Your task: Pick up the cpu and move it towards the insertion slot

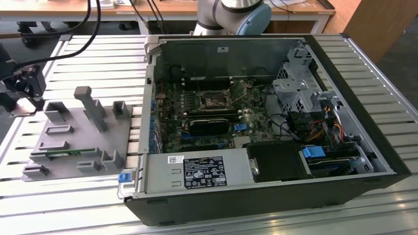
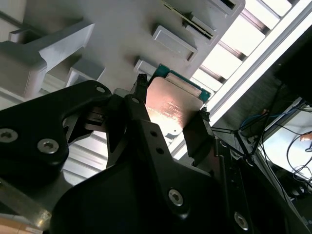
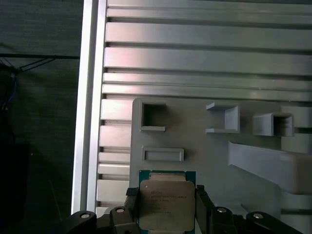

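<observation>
The cpu (image 3: pixel 167 204) is silvery-grey with a green rim. The gripper (image 2: pixel 171 100) is black. The tray (image 1: pixel 85 138) is plain grey, the table (image 1: pixel 98 54) silver and ribbed. The slot (image 1: pixel 213 102) is black, framed in shiny metal, on a green board (image 1: pixel 171 141).

cpu (image 3: pixel 165 204): one
insertion slot (image 1: pixel 214 101): one
gripper (image 2: pixel 170 97): one
robot arm (image 1: pixel 235 14): one
open computer case (image 1: pixel 367 83): one
grey fixture tray (image 1: pixel 68 139): one, exterior view's left
green memory stick (image 1: pixel 62 152): one
slatted metal table (image 1: pixel 85 54): one
</observation>
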### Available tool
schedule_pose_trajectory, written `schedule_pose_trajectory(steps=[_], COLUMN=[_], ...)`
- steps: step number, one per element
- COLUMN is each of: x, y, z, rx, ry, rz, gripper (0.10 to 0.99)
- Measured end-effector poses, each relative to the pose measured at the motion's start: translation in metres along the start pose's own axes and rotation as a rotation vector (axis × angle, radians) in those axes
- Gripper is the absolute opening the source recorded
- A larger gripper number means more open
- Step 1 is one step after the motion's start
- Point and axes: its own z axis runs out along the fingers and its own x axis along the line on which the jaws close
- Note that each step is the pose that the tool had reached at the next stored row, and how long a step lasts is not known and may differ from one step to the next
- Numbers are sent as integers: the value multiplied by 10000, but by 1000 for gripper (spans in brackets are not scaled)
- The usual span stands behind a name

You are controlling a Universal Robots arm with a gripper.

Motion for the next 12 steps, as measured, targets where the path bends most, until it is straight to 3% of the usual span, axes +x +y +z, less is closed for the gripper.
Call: schedule_pose_trajectory(steps=[12], x=[1], y=[8], z=[-131], rx=[0], ry=[-1], rz=[0], gripper=[545])
